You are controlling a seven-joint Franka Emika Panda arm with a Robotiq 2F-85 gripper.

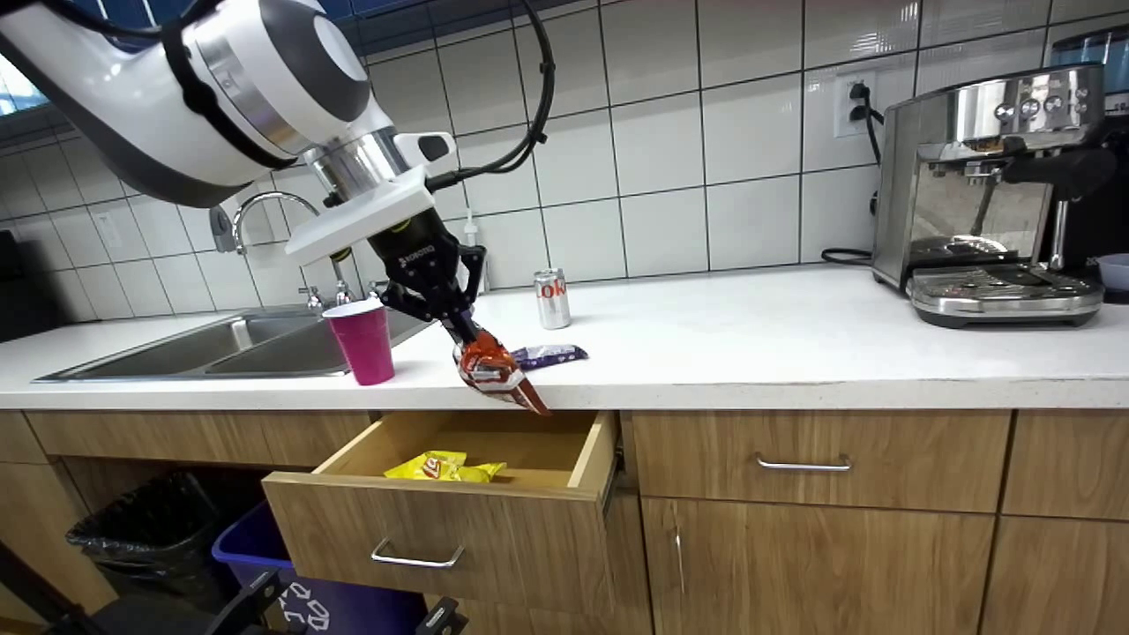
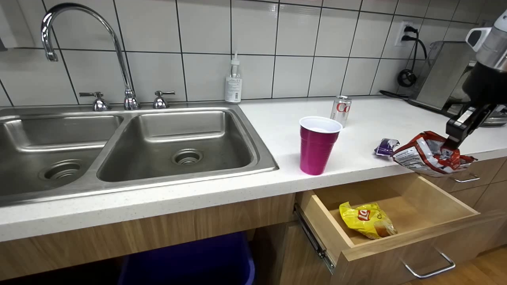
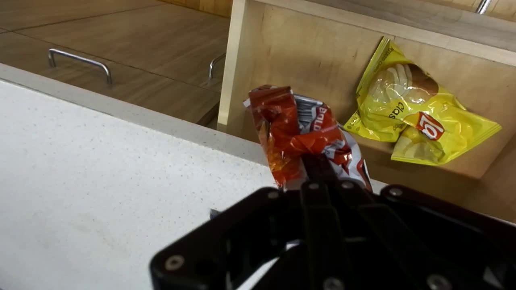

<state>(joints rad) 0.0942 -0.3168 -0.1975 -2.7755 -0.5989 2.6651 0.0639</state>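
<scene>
My gripper (image 1: 466,337) is shut on a crumpled red snack bag (image 1: 494,366), which hangs tilted from the fingertips. The bag also shows in an exterior view (image 2: 424,156) and in the wrist view (image 3: 278,117). It is in the air around the counter's front edge, above the back part of an open wooden drawer (image 1: 423,538). A yellow chip bag (image 3: 427,108) lies inside the drawer, and it shows in both exterior views (image 1: 437,466) (image 2: 366,219). A purple wrapper (image 1: 556,355) lies on the counter just behind the red bag.
A pink cup (image 2: 318,152) stands near the counter edge beside the sink (image 2: 253,170). A silver can (image 1: 552,300) stands farther back. A coffee machine (image 1: 988,203) is at one end. A soap bottle (image 2: 233,85) stands by the wall. A blue bin (image 1: 256,538) is under the counter.
</scene>
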